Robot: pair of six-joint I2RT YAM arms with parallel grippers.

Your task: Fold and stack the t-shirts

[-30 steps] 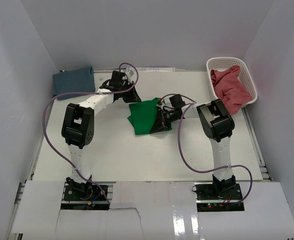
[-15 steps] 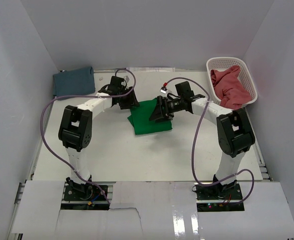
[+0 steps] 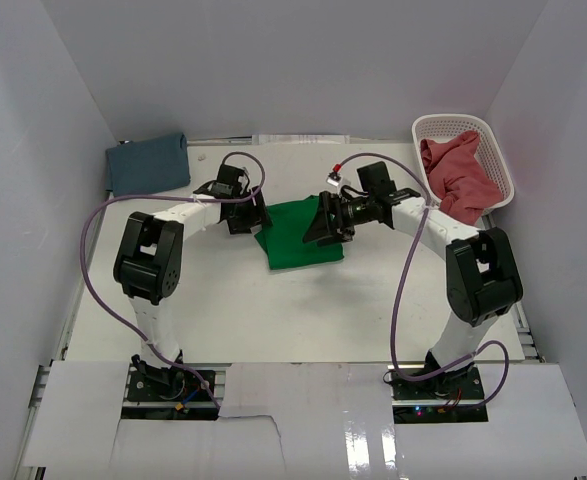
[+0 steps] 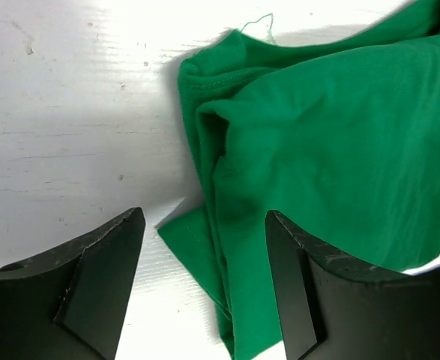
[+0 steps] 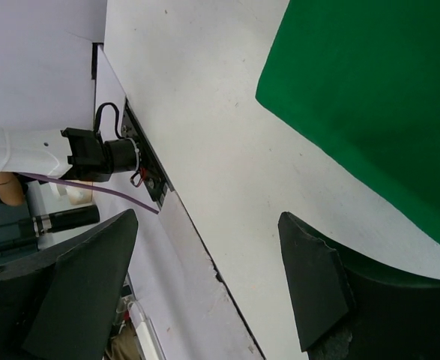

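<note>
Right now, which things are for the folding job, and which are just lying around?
For the job: green t-shirt, slate blue t-shirt, pinkish red t-shirt.
Just lying around: white lattice basket, which holds the red one.

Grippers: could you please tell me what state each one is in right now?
Left gripper: open, holding nothing, above the green t-shirt edge.
Right gripper: open, holding nothing, above the green t-shirt.
</note>
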